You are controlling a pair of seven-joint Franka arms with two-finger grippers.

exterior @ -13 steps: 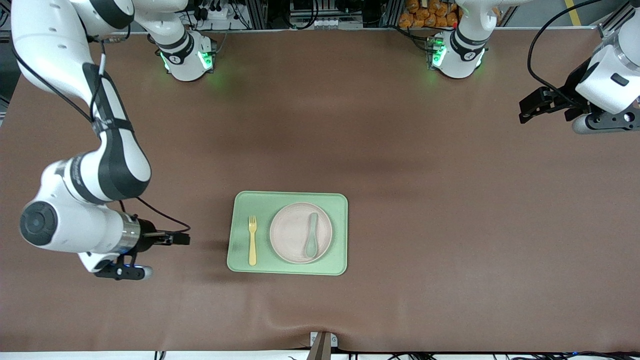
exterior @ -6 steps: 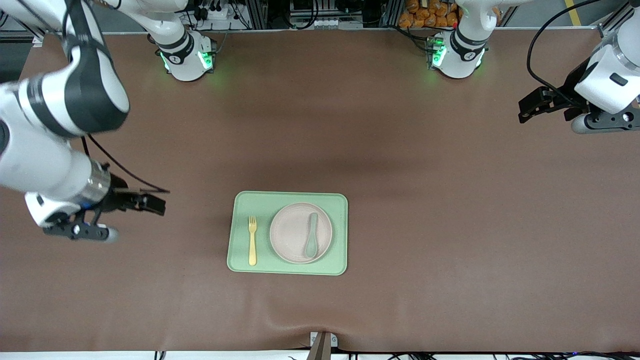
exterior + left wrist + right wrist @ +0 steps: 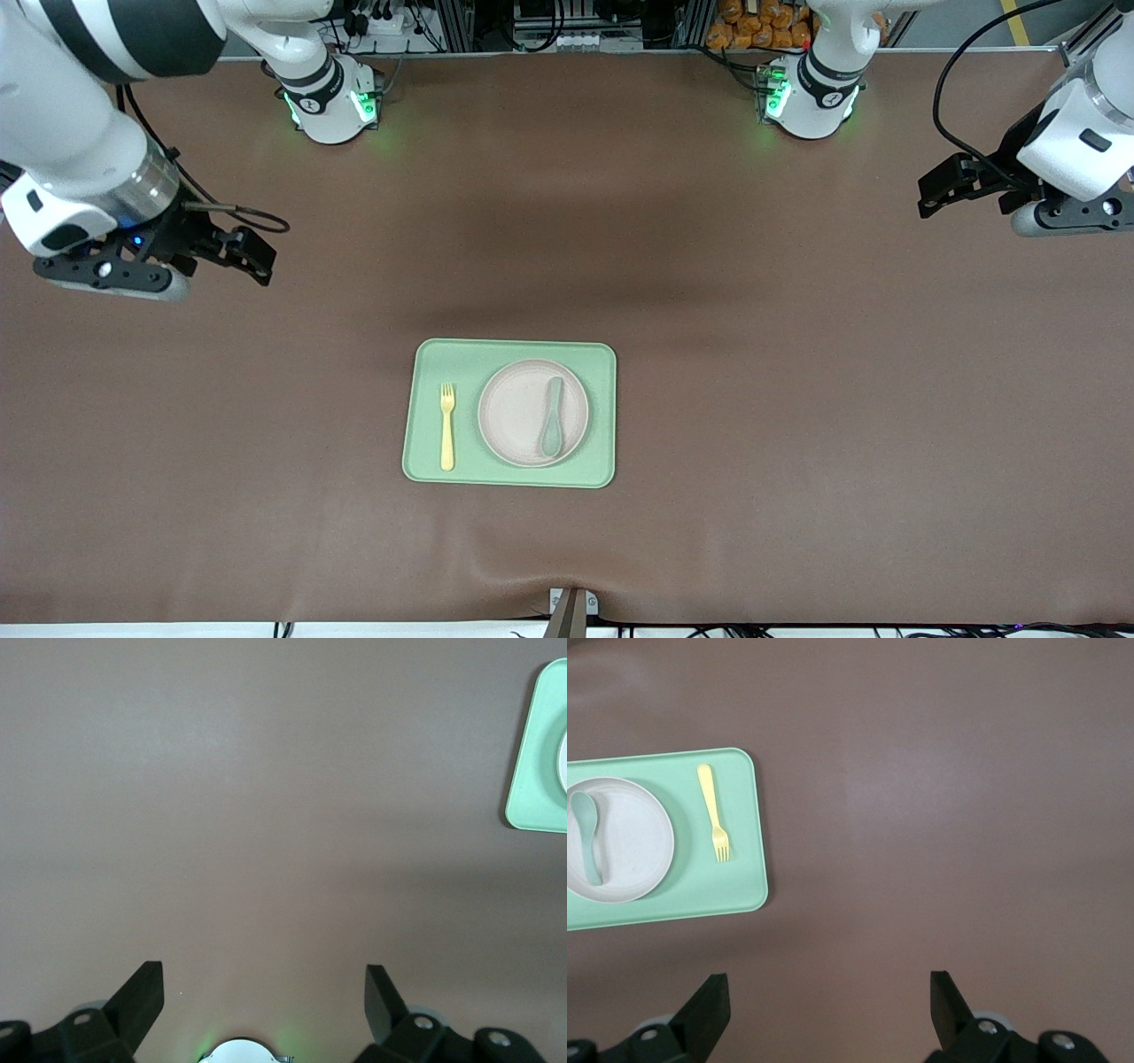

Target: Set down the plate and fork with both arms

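While hanging over bare counter [image 3: 797, 354] toward the right arm's end, right claw [image 3: 252, 252] with fingers [image 3: 709, 1005] spread wide, gripping nothing. Left claw [image 3: 939, 186] over the left arm's end, fingers [image 3: 142, 992] likewise parted and empty. Midway between, nearer the front camera, green tray [image 3: 425, 354] flat on the counter. On it, plate [image 3: 514, 412] with grey-green spoon [image 3: 553, 428] lying inside. Just beside the plate, toward the right arm's end, fork [image 3: 447, 425] flat on the tray.
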